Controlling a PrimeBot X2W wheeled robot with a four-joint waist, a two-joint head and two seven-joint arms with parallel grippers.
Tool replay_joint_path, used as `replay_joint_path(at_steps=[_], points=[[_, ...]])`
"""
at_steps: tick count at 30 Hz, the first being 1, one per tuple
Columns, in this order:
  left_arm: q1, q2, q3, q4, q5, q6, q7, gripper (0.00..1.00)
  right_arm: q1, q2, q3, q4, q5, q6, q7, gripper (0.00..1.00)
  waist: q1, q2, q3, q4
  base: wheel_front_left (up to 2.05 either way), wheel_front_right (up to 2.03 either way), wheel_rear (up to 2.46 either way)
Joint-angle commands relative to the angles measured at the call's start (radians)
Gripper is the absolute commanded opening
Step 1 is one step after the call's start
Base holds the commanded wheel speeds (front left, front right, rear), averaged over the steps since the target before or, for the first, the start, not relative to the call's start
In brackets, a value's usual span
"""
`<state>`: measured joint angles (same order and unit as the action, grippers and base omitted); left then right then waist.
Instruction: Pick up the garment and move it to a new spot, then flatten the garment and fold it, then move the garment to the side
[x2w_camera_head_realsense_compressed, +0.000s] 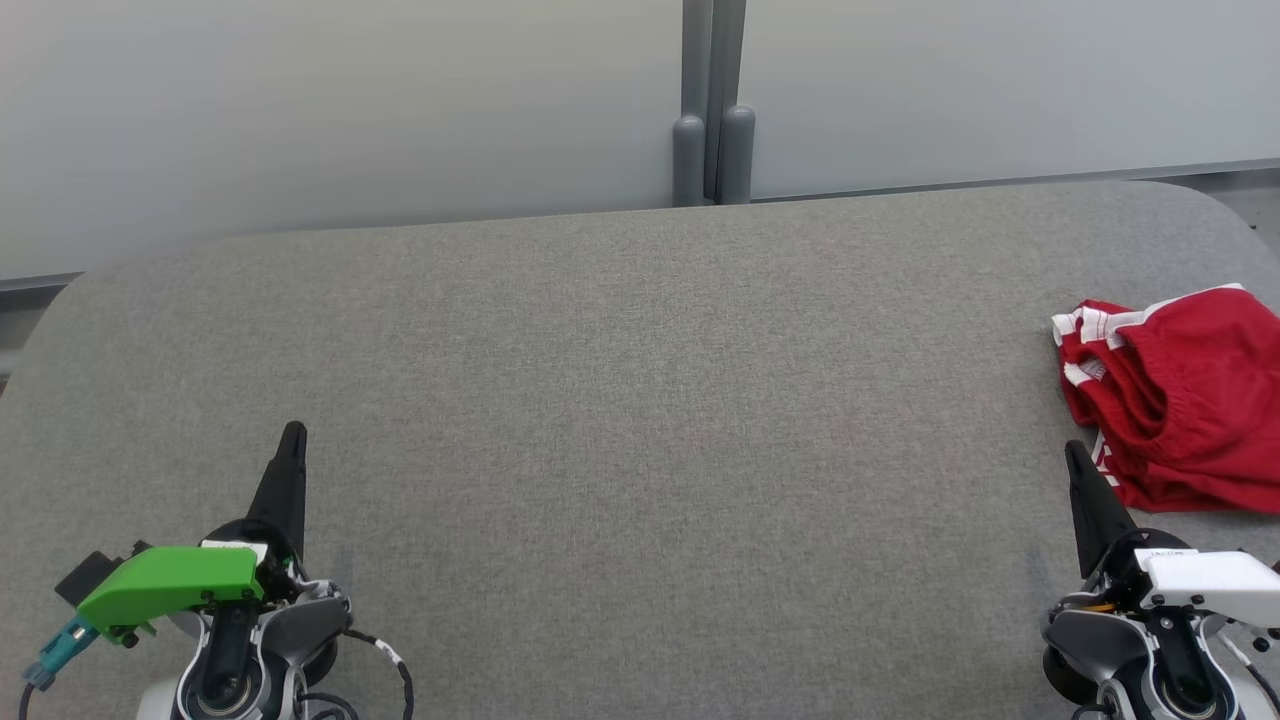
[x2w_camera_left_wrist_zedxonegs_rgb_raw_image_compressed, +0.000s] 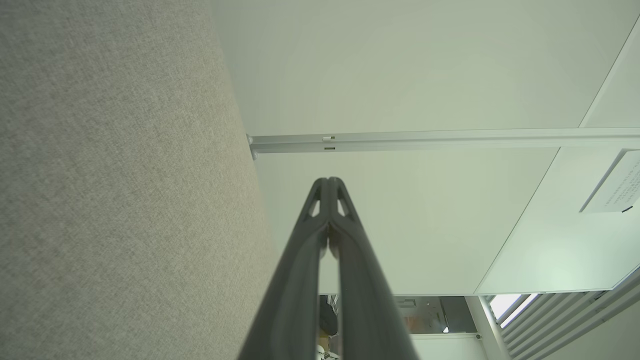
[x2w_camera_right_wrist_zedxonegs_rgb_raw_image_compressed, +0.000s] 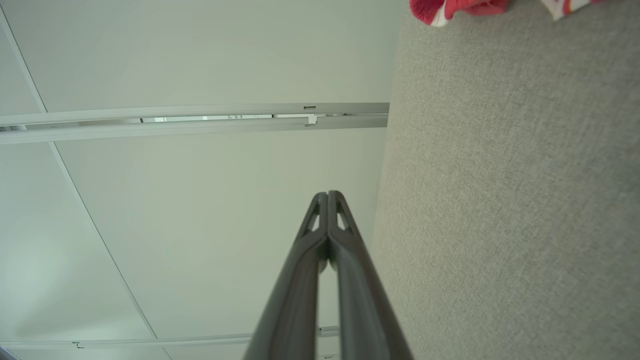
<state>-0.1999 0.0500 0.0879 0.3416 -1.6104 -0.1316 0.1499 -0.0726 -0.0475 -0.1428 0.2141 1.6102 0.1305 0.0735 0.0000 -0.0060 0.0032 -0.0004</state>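
Left tool (x2w_camera_head_realsense_compressed: 293, 432) and right tool (x2w_camera_head_realsense_compressed: 1072, 450), both tips together, empty; one red garment (x2w_camera_head_realsense_compressed: 1190, 400).

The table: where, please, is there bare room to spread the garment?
The table is bare from the left gripper across to the right gripper and back to the wall panels. Only its right edge is crowded, where the red garment lies bunched.

The left gripper (x2w_camera_left_wrist_zedxonegs_rgb_raw_image_compressed: 328, 181) rose from the bottom middle, its two long dark fingers (x2w_camera_left_wrist_zedxonegs_rgb_raw_image_compressed: 295, 280) pressed together at the tips with nothing between them. A grey fabric-covered desk (x2w_camera_left_wrist_zedxonegs_rgb_raw_image_compressed: 110, 190) ran down the left side, its edge meeting a pale wall panel (x2w_camera_left_wrist_zedxonegs_rgb_raw_image_compressed: 400, 75) crossed by a silver rail (x2w_camera_left_wrist_zedxonegs_rgb_raw_image_compressed: 425, 140). A white notice (x2w_camera_left_wrist_zedxonegs_rgb_raw_image_compressed: 612, 187) showed at the far right, its print too small to read.
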Motion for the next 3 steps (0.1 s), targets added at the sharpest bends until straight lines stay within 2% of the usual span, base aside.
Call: replay_joint_path(at_steps=[1, 3], points=[[-0.011, 0.0, 0.002, 0.001, 0.004, -0.002, 0.004, 0.0, -0.01, -0.005, -0.002, 0.001, 0.007, 0.0, 0.003, 0.0, 0.0, 0.006, 0.0, 0.0, 0.0, 0.0, 0.0], [-0.011, 0.0, 0.002, 0.001, 0.004, -0.002, 0.004, 0.0, -0.01, -0.005, -0.002, 0.001, 0.007, 0.0, 0.003, 0.0, 0.0, 0.006, 0.0, 0.0, 0.0, 0.0, 0.0]])
